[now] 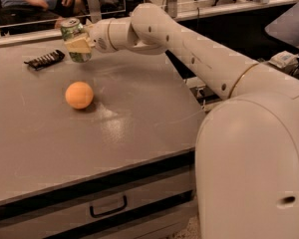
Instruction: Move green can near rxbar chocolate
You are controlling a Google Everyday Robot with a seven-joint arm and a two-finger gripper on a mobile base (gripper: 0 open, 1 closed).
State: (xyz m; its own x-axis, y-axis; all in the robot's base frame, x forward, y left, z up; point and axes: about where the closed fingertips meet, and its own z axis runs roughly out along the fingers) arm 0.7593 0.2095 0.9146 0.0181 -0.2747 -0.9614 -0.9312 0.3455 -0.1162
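The green can [72,35] with its silver top is upright and held in my gripper [79,44], whose pale fingers are shut around its body. The can is at the back middle of the grey table, its base at or just above the surface; I cannot tell which. The rxbar chocolate [45,59], a flat dark wrapper, lies on the table just left of the can, a short gap away. My white arm reaches in from the right across the table's right edge.
An orange ball [79,94] rests on the grey table [139,128] in front of the can. A drawer with a handle [108,206] is below the table front. A person sits behind the glass rail at the back left.
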